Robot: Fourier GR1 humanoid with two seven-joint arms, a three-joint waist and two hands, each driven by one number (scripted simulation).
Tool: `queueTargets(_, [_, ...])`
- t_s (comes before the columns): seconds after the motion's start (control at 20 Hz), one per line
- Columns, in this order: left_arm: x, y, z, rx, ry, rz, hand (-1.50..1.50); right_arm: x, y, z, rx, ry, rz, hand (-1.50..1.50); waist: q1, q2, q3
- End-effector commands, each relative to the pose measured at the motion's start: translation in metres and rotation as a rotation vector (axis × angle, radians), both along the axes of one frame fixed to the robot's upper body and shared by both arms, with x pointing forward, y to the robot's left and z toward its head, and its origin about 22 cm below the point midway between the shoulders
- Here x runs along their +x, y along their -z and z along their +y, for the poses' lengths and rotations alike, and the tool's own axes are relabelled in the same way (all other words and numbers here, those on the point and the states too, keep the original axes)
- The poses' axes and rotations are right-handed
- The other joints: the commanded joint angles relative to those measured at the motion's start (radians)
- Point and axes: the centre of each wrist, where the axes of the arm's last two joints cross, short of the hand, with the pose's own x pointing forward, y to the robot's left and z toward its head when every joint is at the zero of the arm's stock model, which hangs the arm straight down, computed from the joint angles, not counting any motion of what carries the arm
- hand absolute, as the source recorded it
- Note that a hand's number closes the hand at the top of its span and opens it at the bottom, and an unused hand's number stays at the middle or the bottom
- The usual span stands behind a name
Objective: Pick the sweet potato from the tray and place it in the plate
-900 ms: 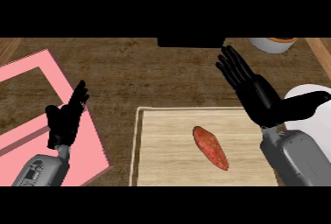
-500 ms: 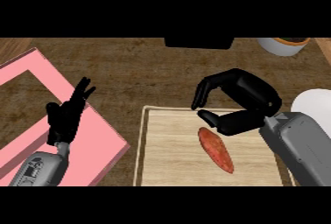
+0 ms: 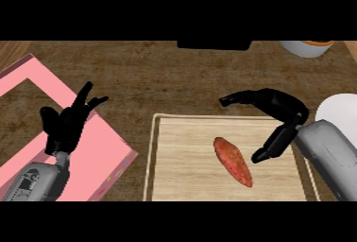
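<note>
While the sweet potato lies aslant on the wooden tray | right robot hand is over the tray's upper right, fingers curled, thumb pointing down just beside the sweet potato, holding nothing | left robot hand rests open, fingers up, above the pink frame | brown surface underneath.

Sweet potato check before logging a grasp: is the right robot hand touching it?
Apart. The head view shows bare tray between the sweet potato and the right robot hand.
</note>
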Motion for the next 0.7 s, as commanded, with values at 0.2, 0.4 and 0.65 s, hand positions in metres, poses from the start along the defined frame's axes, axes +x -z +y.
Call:
queueTargets(0.2, [-0.001, 0.0, 0.006, 0.005, -0.008, 0.029, 0.0, 0.014, -0.012, -0.03, -0.168, -0.183, -0.166, -1.5, -0.019, -0.009, -0.001])
queueTargets(0.4, [-0.003, 0.0, 0.003, -0.015, -0.007, 0.027, 0.0, 0.023, -0.015, -0.018, -0.211, -0.217, -0.211, -1.5, -0.019, -0.01, -0.002])
queueTargets(0.65, [0.0, -0.003, 0.017, 0.003, -0.034, 0.023, 0.0, 0.021, -0.015, -0.003, -0.361, -0.297, -0.237, -1.5, -0.028, -0.013, -0.003])
